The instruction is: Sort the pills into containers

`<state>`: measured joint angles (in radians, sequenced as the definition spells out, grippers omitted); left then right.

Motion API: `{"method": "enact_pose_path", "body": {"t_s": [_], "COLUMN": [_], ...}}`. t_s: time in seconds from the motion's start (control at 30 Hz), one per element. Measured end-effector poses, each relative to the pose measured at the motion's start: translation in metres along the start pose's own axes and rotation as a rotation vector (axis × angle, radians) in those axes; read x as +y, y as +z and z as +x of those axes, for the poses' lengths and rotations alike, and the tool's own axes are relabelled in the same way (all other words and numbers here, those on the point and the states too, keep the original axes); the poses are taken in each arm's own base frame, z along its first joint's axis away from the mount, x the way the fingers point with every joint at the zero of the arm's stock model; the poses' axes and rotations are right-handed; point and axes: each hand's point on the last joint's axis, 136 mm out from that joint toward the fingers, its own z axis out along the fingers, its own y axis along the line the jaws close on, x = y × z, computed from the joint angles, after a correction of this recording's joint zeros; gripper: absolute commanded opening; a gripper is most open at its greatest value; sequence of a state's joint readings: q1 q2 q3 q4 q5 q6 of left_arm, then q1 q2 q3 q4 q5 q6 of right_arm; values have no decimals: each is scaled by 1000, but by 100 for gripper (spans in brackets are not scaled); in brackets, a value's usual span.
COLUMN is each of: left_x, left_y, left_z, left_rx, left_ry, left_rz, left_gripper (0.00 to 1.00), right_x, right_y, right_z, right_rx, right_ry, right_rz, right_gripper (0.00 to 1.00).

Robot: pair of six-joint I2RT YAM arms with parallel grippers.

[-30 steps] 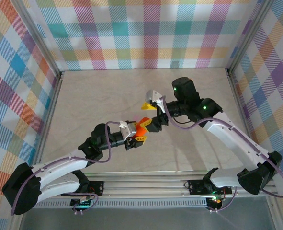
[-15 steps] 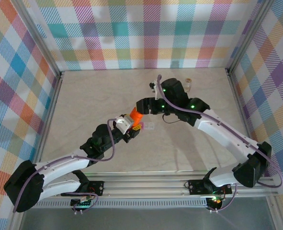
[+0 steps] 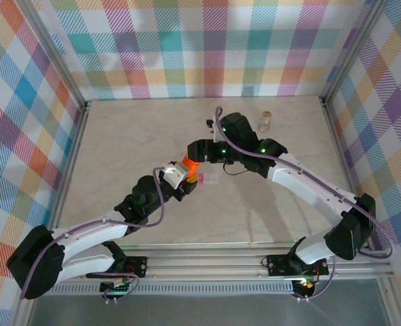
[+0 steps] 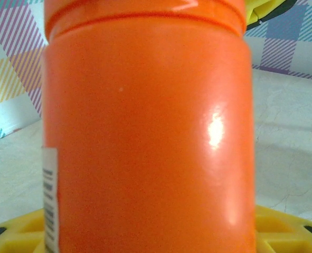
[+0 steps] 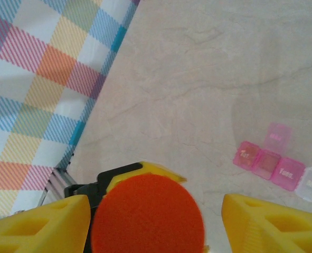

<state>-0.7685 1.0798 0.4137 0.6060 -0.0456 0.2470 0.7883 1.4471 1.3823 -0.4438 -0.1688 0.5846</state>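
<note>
The left gripper [image 3: 182,178] is clamped on the bottle [image 4: 145,132]. The right gripper [image 5: 154,217] straddles the cap [image 5: 145,211], jaws apart, off-centre. The pill box [image 5: 276,167] lies on the table [image 5: 198,79] just beyond its right finger. An uneven squeeze could twist the bottle loose.

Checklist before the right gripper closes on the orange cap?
1. Left gripper clamps orange bottle: ok.
2. Cap on bottle: ok.
3. Right gripper straddles cap, jaws open: ok.
4. Cap centred between its fingers: not ok, gap beside one finger only.
5. Pink pill box flat on table, one lid looks open: ok.
6. Pills inside bottle: cannot tell.
</note>
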Motion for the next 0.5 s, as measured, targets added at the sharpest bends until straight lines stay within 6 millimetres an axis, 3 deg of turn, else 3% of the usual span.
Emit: {"method": "enact_pose_path", "body": {"t_s": [0.17,0.5], "left_x": [0,0], "left_y": [0,0], "left_z": [-1,-5], "left_rx": [-6,-19], "left_ry": [0,-10], "left_rz": [-1,1], "left_gripper": [5,5], "right_x": [9,2], "right_y": [2,8], "right_z": [7,15], "right_rx": [17,33], "right_ry": [-10,-18], "right_rz": [-17,-10], "right_gripper": [68,62]}}
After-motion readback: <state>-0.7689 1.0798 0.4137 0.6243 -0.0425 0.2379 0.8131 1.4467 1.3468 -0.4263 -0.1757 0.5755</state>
